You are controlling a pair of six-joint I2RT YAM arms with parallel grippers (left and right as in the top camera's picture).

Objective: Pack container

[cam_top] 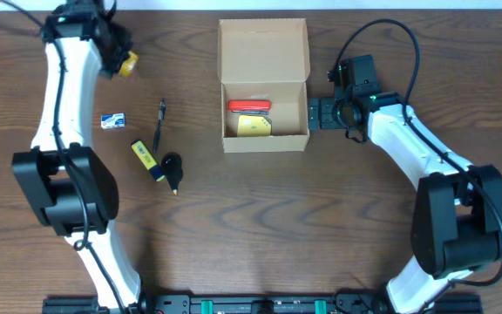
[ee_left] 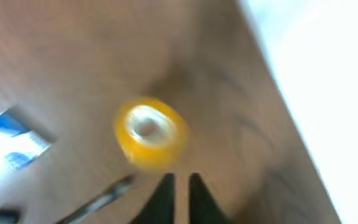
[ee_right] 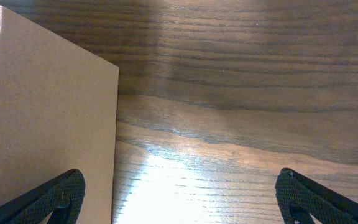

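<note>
Beside the yellow tape roll (ee_left: 149,132) the left fingers (ee_left: 164,199) sit clenched; right fingers (ee_right: 48,199) gape beside the container (ee_right: 42,112).

Overhead looks straight down on the table (cam_top: 234,227). Left wrist view hangs close over the tape roll (ee_left: 149,132), right wrist view low beside the cardboard box (ee_right: 48,124); overhead shares both.

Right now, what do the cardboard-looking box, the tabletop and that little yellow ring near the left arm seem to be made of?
The container looks like plain tan cardboard: matte, unprinted, with folded flaps. The table is dark wood or a wood-look laminate. Grain lines run across it, and it has a soft sheen in the right wrist view. The yellow ring is possibly a roll of translucent plastic tape, but it is too blurred to be sure.
</note>
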